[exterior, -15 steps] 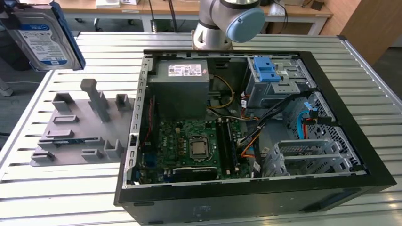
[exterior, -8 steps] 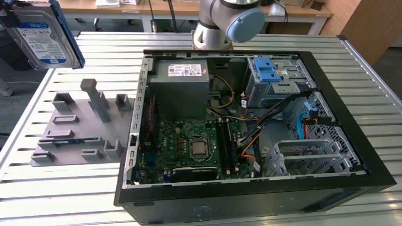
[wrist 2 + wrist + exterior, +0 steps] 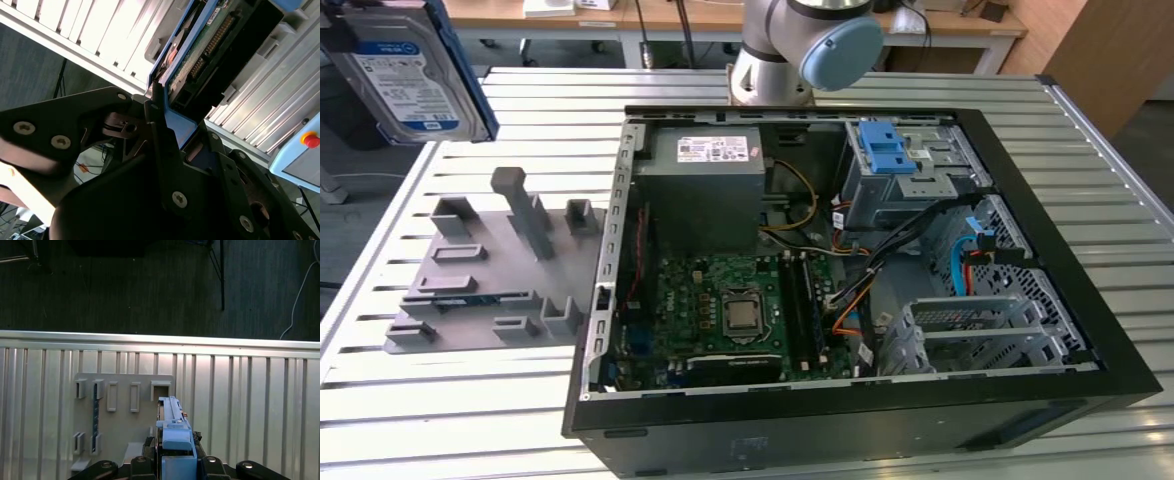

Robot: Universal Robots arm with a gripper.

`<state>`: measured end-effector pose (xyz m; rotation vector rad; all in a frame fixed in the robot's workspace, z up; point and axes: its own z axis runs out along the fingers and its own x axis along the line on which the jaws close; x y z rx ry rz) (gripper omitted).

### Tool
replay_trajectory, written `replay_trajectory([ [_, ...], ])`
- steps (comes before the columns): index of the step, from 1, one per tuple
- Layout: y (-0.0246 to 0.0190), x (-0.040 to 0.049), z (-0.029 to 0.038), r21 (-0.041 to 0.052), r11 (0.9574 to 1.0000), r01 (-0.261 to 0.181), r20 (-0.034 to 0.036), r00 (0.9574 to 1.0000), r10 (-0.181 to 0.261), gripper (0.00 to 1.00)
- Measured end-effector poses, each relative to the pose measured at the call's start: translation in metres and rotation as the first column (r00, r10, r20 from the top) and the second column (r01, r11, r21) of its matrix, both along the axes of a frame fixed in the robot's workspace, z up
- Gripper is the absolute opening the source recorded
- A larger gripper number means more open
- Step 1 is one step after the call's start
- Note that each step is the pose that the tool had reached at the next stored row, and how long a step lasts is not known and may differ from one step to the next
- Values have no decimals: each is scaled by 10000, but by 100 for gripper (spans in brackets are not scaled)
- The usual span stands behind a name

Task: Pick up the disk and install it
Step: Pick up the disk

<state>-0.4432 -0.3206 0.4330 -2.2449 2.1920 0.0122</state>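
1. Closest to the lens in the second wrist view is the black metal gripper point(image 3: 177, 112). Its two fingers point(image 3: 162, 150) are closed tight on the bright blue plastic carrier of the disk point(image 3: 220, 35), a flat silver hard drive. Here the disk shows its green circuit board and its connector. I see no gap between the fingers and the frame.
2. In the exterior view the disk point(image 3: 407, 75) hangs high at the exterior view's left, with its white-and-blue label toward the camera. It is well apart from the open black computer case point(image 3: 854, 425) and over the edge of the slatted metal table point(image 3: 454, 400).
3. In the first wrist view the disk point(image 3: 175, 425) is seen edge-on in the gripper point(image 3: 175, 442). It is above the grey plastic fixture plate with upright slots point(image 3: 125, 410) and does not touch it.
4. My judgement is that the picking up is done and the carrying is the step in hand. The installing is not yet done.
5. To carry it well, I think the grip should rest on the carrier frame only, not on the circuit board, and the disk should not tilt.
6. The path should pass high over the case wall and away from the bundle of cables point(image 3: 907, 240) beside the metal drive cage with blue latches point(image 3: 907, 165).
7. I cannot tell which bay is meant for the disk.
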Motion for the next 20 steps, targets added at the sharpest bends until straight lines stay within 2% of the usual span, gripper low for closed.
replay_trajectory([
  [7, 3, 0, 51, 0, 10000, 0, 0, 10000, 0, 36],
  [20, 3, 0, 94, 0, 10000, 0, 0, 10000, 0, 36],
])
